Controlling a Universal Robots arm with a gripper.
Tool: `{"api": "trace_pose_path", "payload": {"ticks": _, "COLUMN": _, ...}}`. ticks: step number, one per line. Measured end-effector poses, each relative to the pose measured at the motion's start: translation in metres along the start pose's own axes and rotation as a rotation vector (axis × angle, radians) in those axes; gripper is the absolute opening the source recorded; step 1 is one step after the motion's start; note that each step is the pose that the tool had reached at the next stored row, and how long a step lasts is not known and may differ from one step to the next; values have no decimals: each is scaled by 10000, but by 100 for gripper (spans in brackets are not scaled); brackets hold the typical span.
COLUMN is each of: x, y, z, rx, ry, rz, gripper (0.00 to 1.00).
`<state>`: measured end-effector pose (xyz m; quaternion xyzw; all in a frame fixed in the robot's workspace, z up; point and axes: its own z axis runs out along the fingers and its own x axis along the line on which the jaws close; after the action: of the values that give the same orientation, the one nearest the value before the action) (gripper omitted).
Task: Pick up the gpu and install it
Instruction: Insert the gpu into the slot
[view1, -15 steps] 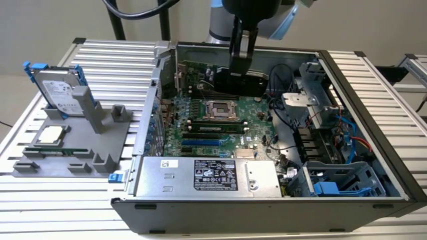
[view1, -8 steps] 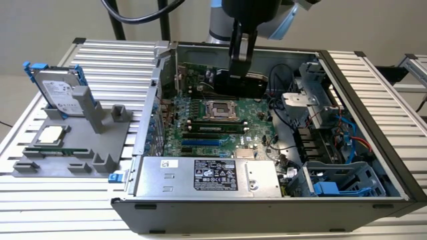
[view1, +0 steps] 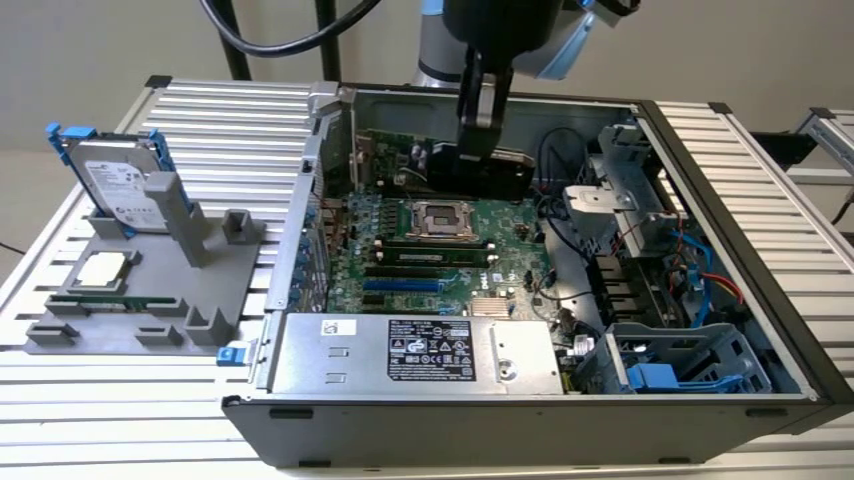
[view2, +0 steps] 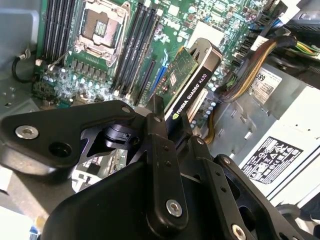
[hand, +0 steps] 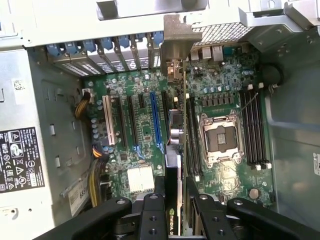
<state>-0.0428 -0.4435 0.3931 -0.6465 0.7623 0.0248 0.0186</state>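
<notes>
One of two steps done | pick: gripper (view2: 170, 125) clamped on the gpu (view2: 192, 80) | place: inside the case (view1: 747, 260), above the motherboard (view1: 441, 250), 12 o'clock from the CPU socket (view1: 441, 215) in the exterior view | install: apparently not yet seated.

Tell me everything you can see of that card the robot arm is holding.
The gpu is a thin flat rectangular card: green circuit board on one face, black cooler on the other, a silvery metal bracket at one end. The gripper is shut on it, holding it on edge above the motherboard inside the open computer case.
</notes>
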Motion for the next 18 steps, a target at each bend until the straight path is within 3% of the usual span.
{"api": "trace_pose_path", "payload": {"ticks": 18, "x": 5, "y": -1, "z": 84, "rx": 0, "ry": 0, "rz": -1, "gripper": 0}}
